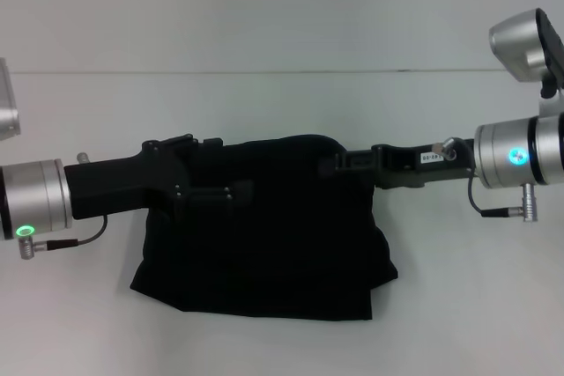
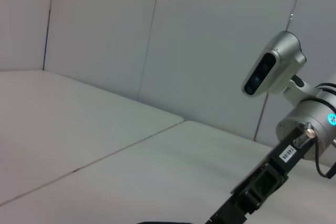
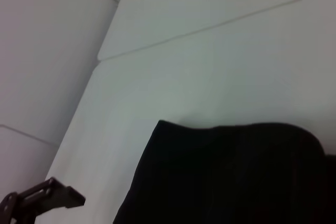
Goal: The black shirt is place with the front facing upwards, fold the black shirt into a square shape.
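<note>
The black shirt (image 1: 264, 235) sits mid-desk in the head view, bunched into a rough block, wider at its bottom edge, with a rumpled hem running from seven o'clock across to five o'clock. No lettering shows on the cloth from here, just plain black folds. The right wrist view catches it too, a dark rounded hump (image 3: 231, 177) against the pale surface.

Coming in from nine o'clock, the left hand (image 1: 231, 193) reaches over the shirt's upper left part, black on black, its fingers parted. From three o'clock the right hand (image 1: 339, 165) meets the shirt's top edge at about one o'clock; its grip is lost against the dark cloth, so I cannot tell whether its fingers are parted or pinched.

One bit of writing: a small white tag on the right arm's wrist, visible in the left wrist view, with dark characters too small to make out for sure.

Green status light glows on the left arm's silver cuff, blue-green on the right's. Underneath it all, the white desk (image 1: 282, 341), with one thin seam line running across the far side.
</note>
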Motion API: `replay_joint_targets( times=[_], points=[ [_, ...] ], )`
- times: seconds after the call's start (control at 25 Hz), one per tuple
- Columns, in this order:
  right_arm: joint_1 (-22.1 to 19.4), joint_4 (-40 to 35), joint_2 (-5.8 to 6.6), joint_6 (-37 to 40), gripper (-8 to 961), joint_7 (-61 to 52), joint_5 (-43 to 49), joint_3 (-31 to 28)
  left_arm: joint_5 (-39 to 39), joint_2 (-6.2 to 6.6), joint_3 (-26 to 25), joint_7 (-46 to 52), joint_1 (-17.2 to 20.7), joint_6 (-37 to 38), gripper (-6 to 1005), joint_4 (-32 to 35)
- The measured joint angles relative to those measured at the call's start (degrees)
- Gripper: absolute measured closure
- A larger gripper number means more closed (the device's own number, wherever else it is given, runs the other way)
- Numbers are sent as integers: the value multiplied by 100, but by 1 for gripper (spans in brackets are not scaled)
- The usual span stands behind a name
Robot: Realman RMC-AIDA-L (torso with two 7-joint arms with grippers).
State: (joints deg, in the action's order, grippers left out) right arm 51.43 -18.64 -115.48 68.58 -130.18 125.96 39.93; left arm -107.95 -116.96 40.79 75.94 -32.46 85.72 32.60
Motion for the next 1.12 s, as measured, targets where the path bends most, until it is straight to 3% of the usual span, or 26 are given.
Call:
replay_joint_targets(
  times=[0.2, 0.48, 0.72, 0.96, 1.12],
  points=[
    [-29, 1, -11, -72, 41, -25, 7, 53, -12, -44, 8, 0, -10, -3, 80, -11],
    [22, -28, -265, -724, 46, 248, -113, 48, 7, -72, -1, 8, -4, -11, 80, -16],
    [-62, 24, -433, -1230, 51, 918, -873, 24, 33, -79, -42, 9, 9, -88, 80, -18],
    [-465, 51, -413, -1407, 56, 1716, -2043, 15, 36, -82, -170, 28, 29, -198, 80, -28],
    [-702, -37, -212, -1479, 59, 1781, -2250, 40, 39, -81, -184, 127, 53, -317, 80, -34]
  ],
)
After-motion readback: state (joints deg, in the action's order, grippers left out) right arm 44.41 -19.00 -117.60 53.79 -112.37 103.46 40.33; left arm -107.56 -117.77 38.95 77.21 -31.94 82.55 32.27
